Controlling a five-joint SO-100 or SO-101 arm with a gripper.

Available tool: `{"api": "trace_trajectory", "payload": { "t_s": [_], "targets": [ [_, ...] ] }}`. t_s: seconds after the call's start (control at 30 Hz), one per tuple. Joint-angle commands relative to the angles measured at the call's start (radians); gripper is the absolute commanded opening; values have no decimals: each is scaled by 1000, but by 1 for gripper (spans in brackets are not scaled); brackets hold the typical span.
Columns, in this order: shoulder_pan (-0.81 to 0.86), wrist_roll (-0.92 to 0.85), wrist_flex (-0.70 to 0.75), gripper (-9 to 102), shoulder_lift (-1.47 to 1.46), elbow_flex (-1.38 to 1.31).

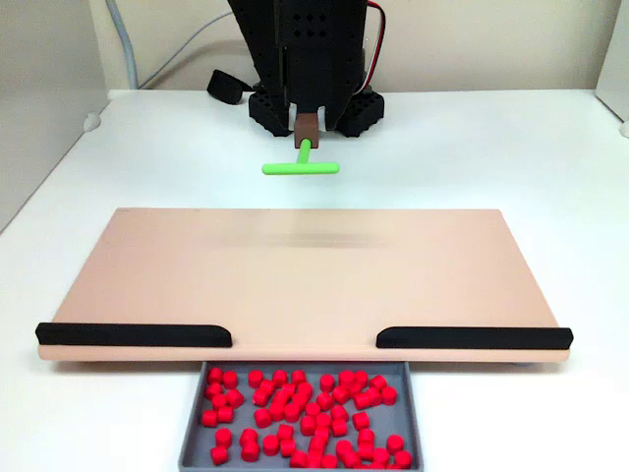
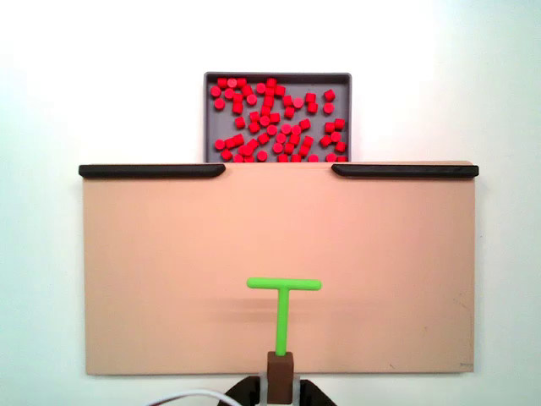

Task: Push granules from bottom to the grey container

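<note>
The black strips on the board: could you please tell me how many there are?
2: one black strip at the board's left end and one at its right end, both along the tray-side edge.

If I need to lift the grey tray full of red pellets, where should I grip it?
Grip the shallow grey plastic tray by a bare side wall, coming from above with jaws straddling the rim. One end tucks against the tan board, and the red pellets cover the floor, so probably keep it level.

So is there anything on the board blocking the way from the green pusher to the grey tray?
Nothing visible does. The board is bare between the green pusher and the grey tray. The two black strips leave an open gap in front of the tray, and the red pellets already lie inside it.
</note>
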Motion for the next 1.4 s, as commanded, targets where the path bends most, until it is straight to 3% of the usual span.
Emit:
{"api": "trace_trajectory", "payload": {
  "t_s": [0.0,1.37],
  "targets": [
    [-8,-2,3,0,18,-2],
    [-12,-43,-2,0,25,-3]
  ]
}}
